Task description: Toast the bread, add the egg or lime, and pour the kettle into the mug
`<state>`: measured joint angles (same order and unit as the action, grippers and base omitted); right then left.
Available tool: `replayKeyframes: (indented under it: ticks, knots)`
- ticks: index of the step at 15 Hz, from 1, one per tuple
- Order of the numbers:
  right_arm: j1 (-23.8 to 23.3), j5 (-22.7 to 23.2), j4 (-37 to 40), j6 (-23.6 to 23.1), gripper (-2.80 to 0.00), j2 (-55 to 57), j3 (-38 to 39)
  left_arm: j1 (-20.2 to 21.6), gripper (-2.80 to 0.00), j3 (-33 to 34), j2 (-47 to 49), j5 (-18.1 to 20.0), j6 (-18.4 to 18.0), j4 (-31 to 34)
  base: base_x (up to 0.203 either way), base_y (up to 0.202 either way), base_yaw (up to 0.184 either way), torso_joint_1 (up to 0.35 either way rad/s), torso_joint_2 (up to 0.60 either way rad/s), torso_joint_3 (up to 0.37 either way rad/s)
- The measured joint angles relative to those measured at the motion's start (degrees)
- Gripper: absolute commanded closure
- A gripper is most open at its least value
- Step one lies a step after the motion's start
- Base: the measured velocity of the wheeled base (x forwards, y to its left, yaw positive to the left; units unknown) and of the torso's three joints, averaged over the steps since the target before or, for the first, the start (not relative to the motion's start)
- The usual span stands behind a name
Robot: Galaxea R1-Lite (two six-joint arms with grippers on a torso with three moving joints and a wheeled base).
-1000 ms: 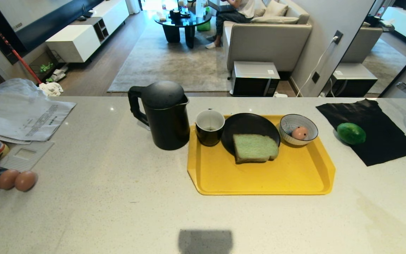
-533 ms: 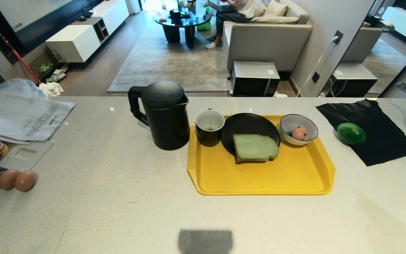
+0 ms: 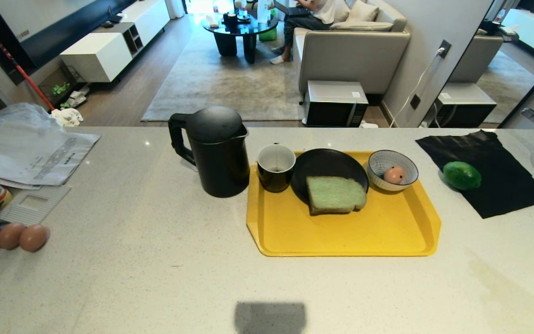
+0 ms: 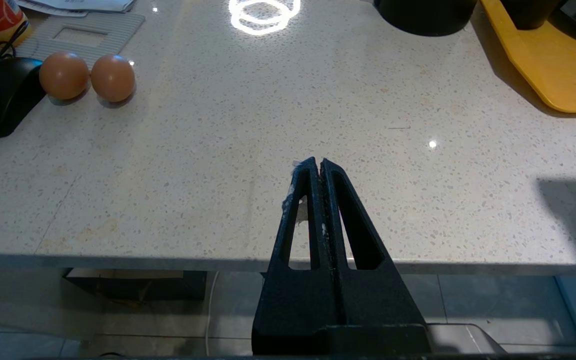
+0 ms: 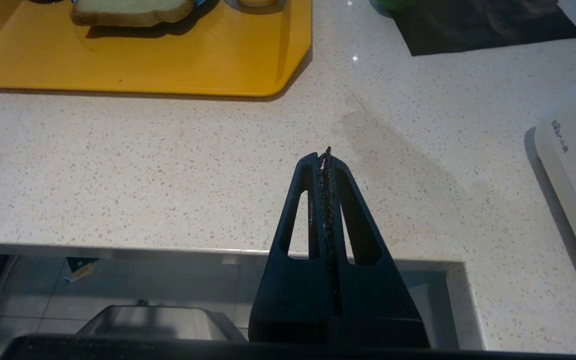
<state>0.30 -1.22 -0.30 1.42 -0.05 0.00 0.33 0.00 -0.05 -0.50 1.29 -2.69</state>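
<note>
Pale speckled counter (image 3: 146, 260) with a sitting room beyond. Left gripper (image 4: 316, 162) pressed fully shut, empty, hovering at the near counter edge; right gripper (image 5: 324, 154) likewise shut, empty. Ahead of both: yellow tray (image 3: 341, 236) holding black mug (image 3: 275, 168), green bread (image 3: 335, 194) lying flat across a black plate (image 3: 322, 164), spotted egg (image 3: 394, 175) in a striped bowl (image 3: 380, 162). Black kettle (image 3: 216, 150) upright beside the tray, handle turned away from it. Glossy lime (image 3: 461, 175) on a black cloth (image 3: 499, 185), long axis sideways, ahead of the right gripper.

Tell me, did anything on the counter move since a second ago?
No, nothing visibly changed. The kettle, mug, bread, egg in its striped bowl and lime sit just where they were. The left gripper and right gripper stay shut and empty at the counter's near edge.
</note>
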Motion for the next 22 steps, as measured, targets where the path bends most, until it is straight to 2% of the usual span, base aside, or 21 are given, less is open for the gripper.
replayKeyframes:
  ticks: [4,9,22]
  knots:
    - [0.0,2.6,0.2,-6.1,0.0,0.0,0.0,0.0,0.0,0.0,0.0,0.0,0.0,0.0,0.0,0.0,0.0,0.0,0.0,0.0]
    - [0.0,1.6,0.2,-3.3,0.0,0.0,0.0,0.0,0.0,0.0,0.0,0.0,0.0,0.0,0.0,0.0,0.0,0.0,0.0,0.0]
    - [0.0,1.6,0.1,-3.1,0.0,0.0,0.0,0.0,0.0,0.0,0.0,0.0,0.0,0.0,0.0,0.0,0.0,0.0,0.0,0.0]
